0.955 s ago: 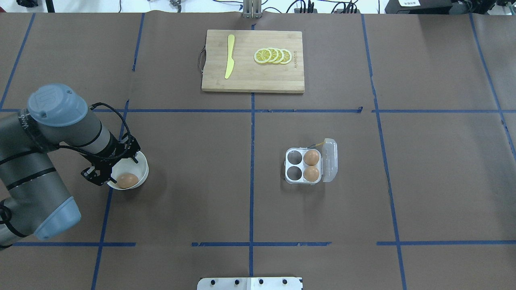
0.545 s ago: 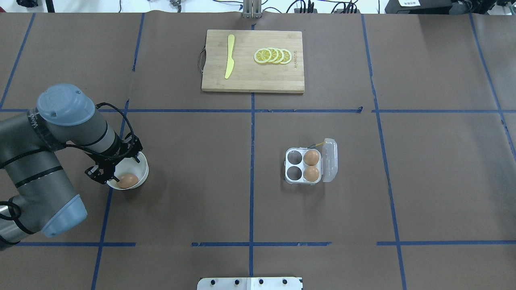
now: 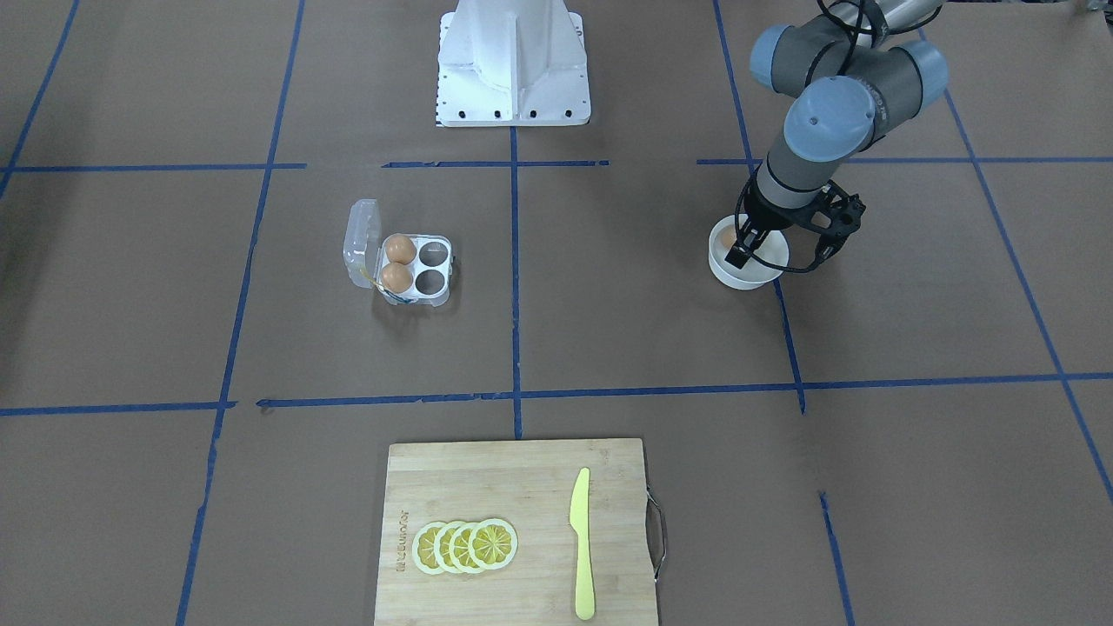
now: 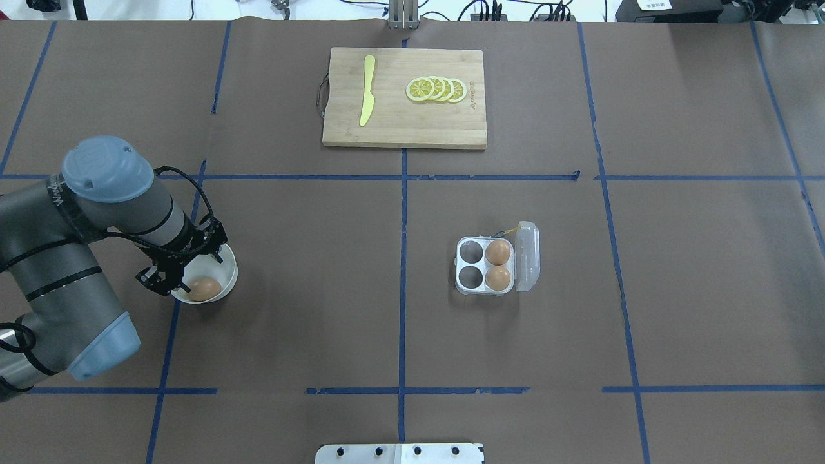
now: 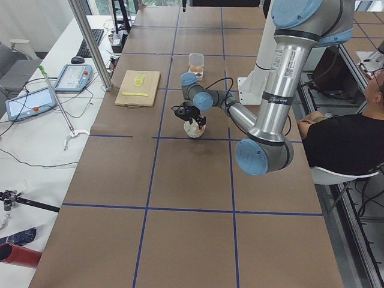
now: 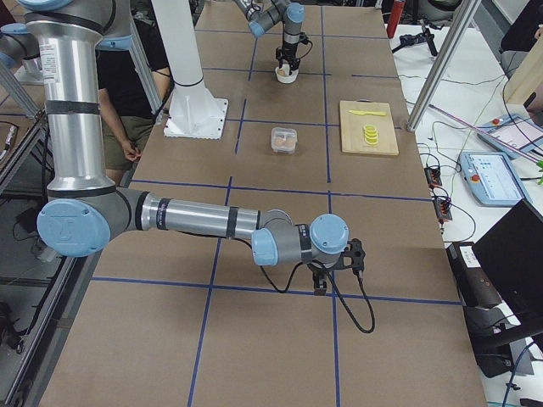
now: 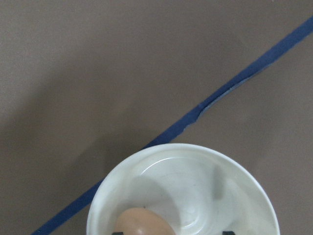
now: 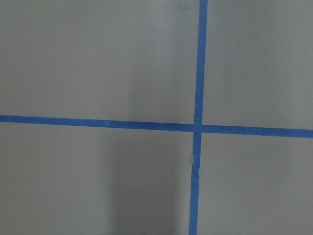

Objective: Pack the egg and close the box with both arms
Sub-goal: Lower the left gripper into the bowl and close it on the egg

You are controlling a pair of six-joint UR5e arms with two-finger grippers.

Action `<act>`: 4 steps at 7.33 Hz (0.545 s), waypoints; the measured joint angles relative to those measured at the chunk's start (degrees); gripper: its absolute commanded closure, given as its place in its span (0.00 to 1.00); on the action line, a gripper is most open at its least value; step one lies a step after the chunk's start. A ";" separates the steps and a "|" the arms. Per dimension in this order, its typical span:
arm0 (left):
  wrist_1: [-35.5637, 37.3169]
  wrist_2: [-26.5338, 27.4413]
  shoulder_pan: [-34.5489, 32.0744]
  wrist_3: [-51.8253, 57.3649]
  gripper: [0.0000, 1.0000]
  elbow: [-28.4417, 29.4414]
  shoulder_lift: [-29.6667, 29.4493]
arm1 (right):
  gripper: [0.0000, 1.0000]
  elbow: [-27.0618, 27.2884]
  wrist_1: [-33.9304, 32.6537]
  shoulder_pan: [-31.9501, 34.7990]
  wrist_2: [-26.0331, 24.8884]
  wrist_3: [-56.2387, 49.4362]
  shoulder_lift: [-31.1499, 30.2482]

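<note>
The egg lies in a round white bowl at the table's left; the left wrist view shows the egg at its bottom edge. My left gripper hangs open just over the bowl, its fingertips on either side of the bowl's middle and the egg by one of them. The box stands open right of centre, lid upright, with two brown eggs in its right cells and two cells empty. My right gripper shows only in the exterior right view, low over bare table; it is open.
A wooden cutting board with a yellow knife and lemon slices lies at the far middle. Blue tape lines cross the brown table cover. The robot's base plate sits at the near edge.
My left arm has shifted a little to the right and brought the gripper closer over the bowl. The egg, the bowl and the box have not moved.
</note>
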 measured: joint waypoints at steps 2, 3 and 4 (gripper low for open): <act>0.01 -0.02 0.48 0.00 0.29 0.09 0.04 | 0.00 -0.04 0.00 0.00 0.52 0.03 -0.01; 0.01 -0.06 0.61 -0.01 0.29 0.14 0.07 | 0.00 -0.01 0.00 0.00 0.58 0.03 -0.01; 0.01 -0.08 0.68 -0.01 0.29 0.21 0.10 | 0.00 -0.01 0.00 -0.02 0.60 0.03 -0.01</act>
